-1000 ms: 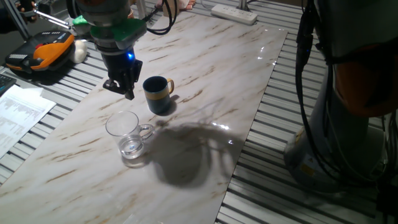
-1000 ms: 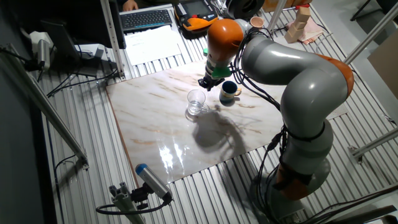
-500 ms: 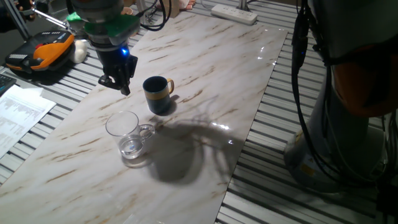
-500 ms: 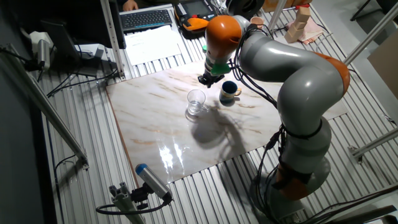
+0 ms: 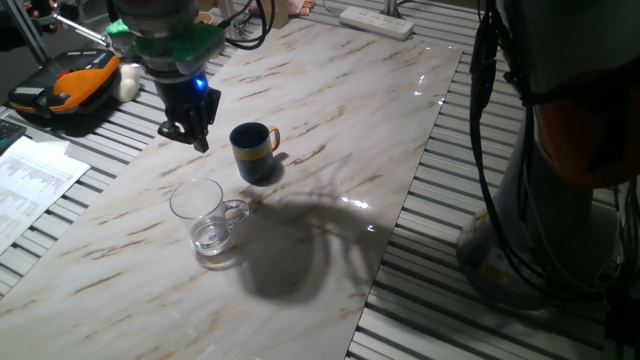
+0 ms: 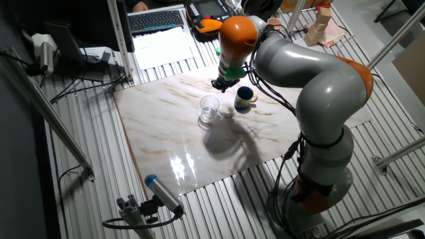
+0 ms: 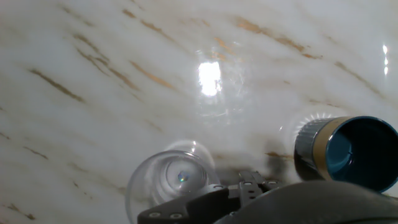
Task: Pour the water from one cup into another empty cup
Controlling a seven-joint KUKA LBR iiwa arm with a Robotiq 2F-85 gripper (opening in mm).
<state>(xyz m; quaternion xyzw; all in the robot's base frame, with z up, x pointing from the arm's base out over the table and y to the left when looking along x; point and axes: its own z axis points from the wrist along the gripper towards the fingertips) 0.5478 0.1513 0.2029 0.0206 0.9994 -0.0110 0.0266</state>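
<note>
The clear glass mug (image 5: 205, 218) stands upright on the marble table top with a little water (image 5: 212, 238) in its bottom, its handle towards the dark navy mug (image 5: 252, 151). The navy mug, with a yellow-tan handle, is upright a short way behind it. My gripper (image 5: 188, 137) hangs above the table, left of the navy mug and behind the glass, touching neither; it is shut and holds nothing. The other fixed view shows my gripper (image 6: 218, 83), the glass mug (image 6: 210, 109) and the navy mug (image 6: 244, 99). The hand view looks down on the glass mug (image 7: 169, 182) and the navy mug (image 7: 351, 152).
The marble board (image 5: 330, 120) lies on a slatted metal table. An orange and black device (image 5: 70, 85) and papers (image 5: 30, 180) lie off its left edge, and a power strip (image 5: 375, 20) lies at the far end. The arm's base (image 6: 322, 179) stands beside the board.
Over the last second my gripper barely moved, and it has held still for the last half second. Both mugs stayed put.
</note>
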